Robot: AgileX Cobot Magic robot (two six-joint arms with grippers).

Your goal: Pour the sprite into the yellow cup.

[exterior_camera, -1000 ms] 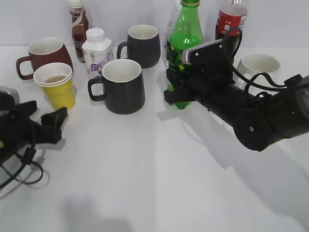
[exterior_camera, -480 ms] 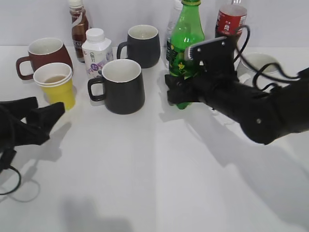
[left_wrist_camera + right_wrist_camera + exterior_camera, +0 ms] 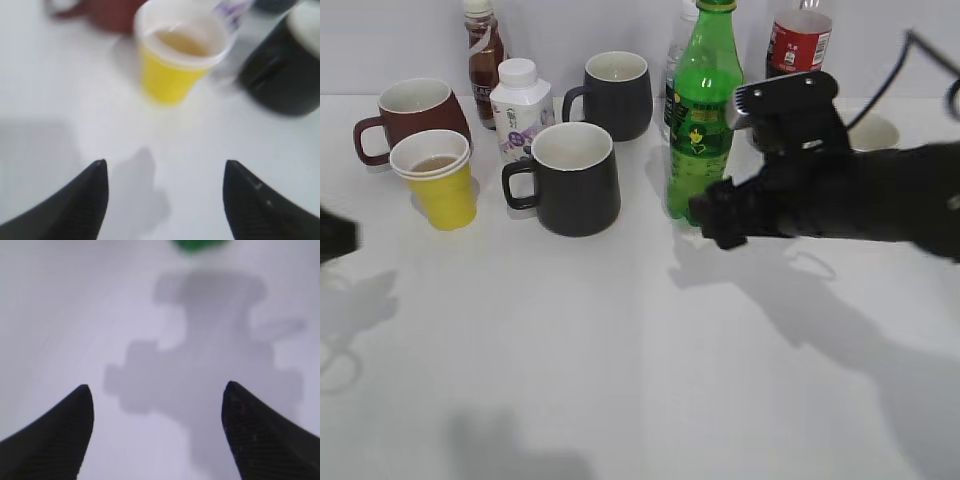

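In the right wrist view the right gripper (image 3: 156,430) hangs over bare white table (image 3: 75,315) with its two dark, ribbed fingers spread wide and nothing between them; only the green base of the sprite (image 3: 197,245) shows at the top edge. A second ago this gripper sat against the lower part of the bottle; it has since let go and pulled back toward the camera, so the sprite (image 3: 702,110) stands upright on its own just behind the right gripper (image 3: 718,215). The left gripper (image 3: 162,200) is likewise wide open and empty, its black tapered fingers framing the yellow cup (image 3: 177,55) ahead of it; in the exterior view the left arm has drawn back almost out of the left edge.

Since the cup already holds some pale brownish liquid and the bottle is set down, the pour looks finished and both arms appear to be retreating, though the green cap seems to sit on the bottle's neck.

The cup is matte paper with a white rim, apparently two nested. Beside it stand a glossy black mug (image 3: 568,175) and a brown-red mug (image 3: 412,112). The sprite is smooth translucent green plastic, tall and waisted, with a green-and-yellow label. Farthest back are another black mug (image 3: 616,92) and a red-labelled cola bottle (image 3: 798,40).
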